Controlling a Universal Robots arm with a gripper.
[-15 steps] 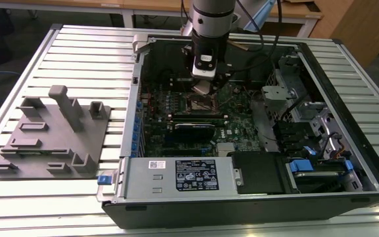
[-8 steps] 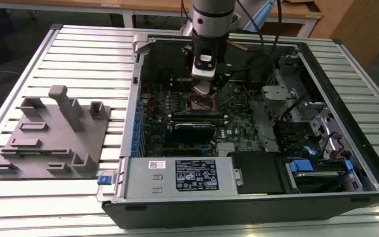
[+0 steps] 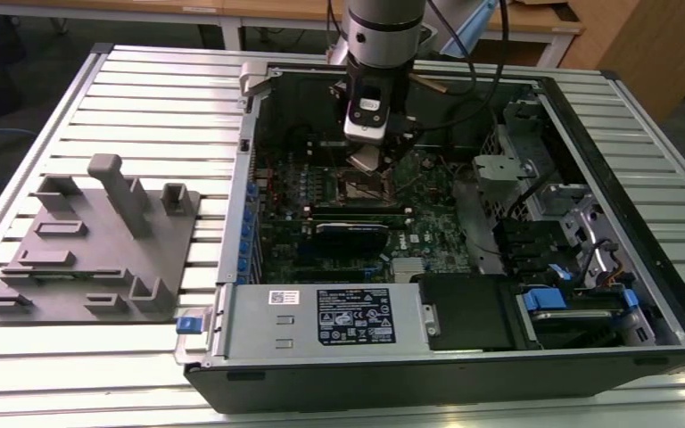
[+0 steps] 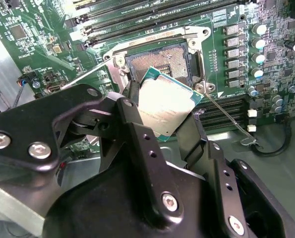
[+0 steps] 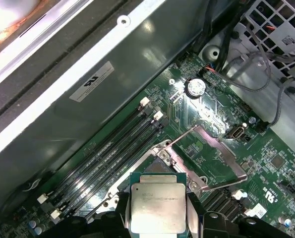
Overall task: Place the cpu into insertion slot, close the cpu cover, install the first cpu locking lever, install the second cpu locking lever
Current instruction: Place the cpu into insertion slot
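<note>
On the slatted metal worktop [image 3: 140, 98], with wooden desks [image 3: 259, 9] at twelve o'clock in the exterior view, the fingers [image 4: 142, 144] pinch the cpu [image 4: 169, 101] close above the insertion slot [image 4: 159, 57] inside the open computer case [image 3: 438, 374].

A silver-grey cylindrical arm [image 3: 384, 27] trailing black cables [image 3: 505, 40] ends in a matte black gripper [image 4: 163, 106]. In the second wrist view, its angular linkage plates and slim fingers [image 4: 137, 131] are fastened with bright hex-socket screws [image 4: 169, 201].

Arm [image 3: 384, 36] pointing straight down; claw [image 4: 162, 113] clamped on cpu [image 4: 169, 101] (fingers [image 4: 135, 129] at opposite edges).
</note>
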